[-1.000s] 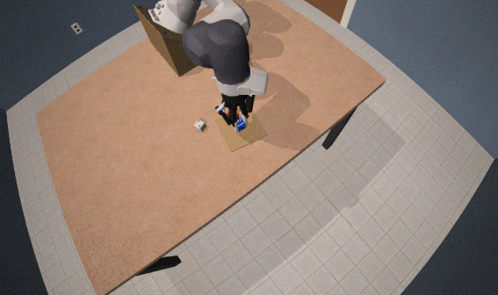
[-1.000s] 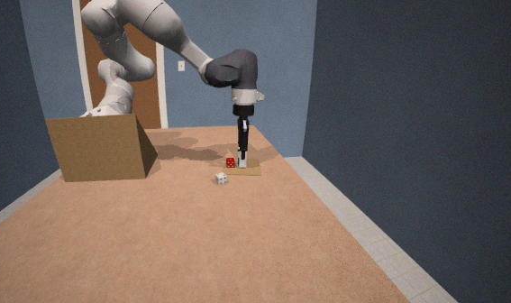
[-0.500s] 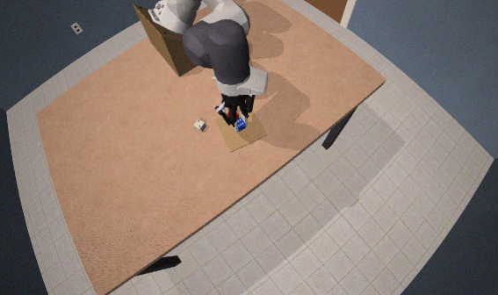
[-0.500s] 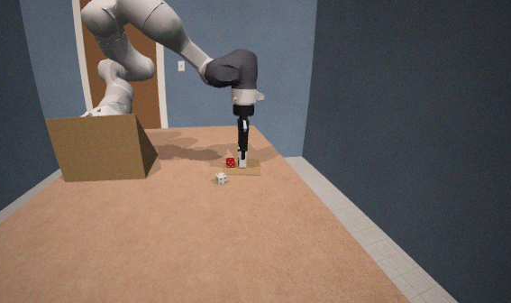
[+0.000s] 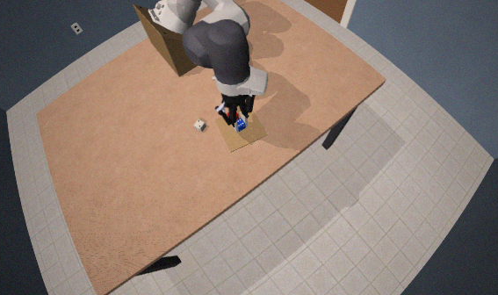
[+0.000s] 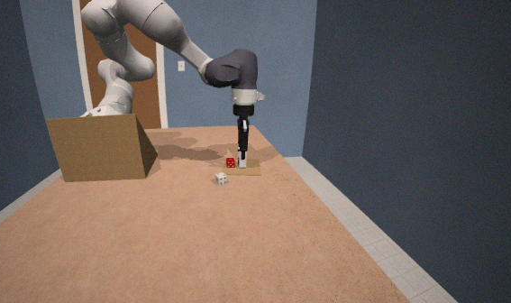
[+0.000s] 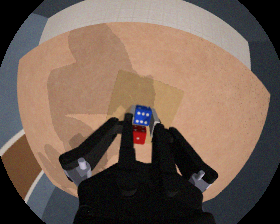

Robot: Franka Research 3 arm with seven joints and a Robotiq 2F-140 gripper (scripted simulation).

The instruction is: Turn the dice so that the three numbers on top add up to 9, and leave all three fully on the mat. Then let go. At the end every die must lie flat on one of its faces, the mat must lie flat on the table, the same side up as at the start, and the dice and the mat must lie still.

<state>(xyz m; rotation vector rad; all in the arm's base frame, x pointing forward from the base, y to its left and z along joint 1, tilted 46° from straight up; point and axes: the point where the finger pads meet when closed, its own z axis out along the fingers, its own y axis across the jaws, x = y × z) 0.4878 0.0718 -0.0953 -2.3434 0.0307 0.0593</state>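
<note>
Fingers stand narrowed and pinch the blue die [image 7: 143,116] from two sides; the wrist view shows its upper face with several white pips, and the red die [image 7: 139,136] just beside it, nearer the camera. Top view: blue die [image 5: 241,124] low over the tan mat [image 5: 250,136], near its middle; the white die [image 5: 200,125] rests on the table [image 5: 119,176], apart from the mat. Exterior view: fingers hang vertical over the mat [image 6: 252,170], red die [image 6: 230,162] alongside, white die [image 6: 221,179] off the mat. Step in hand appears to be turning or setting the blue die; next, a flat release. Cubes have no long axis.
</note>
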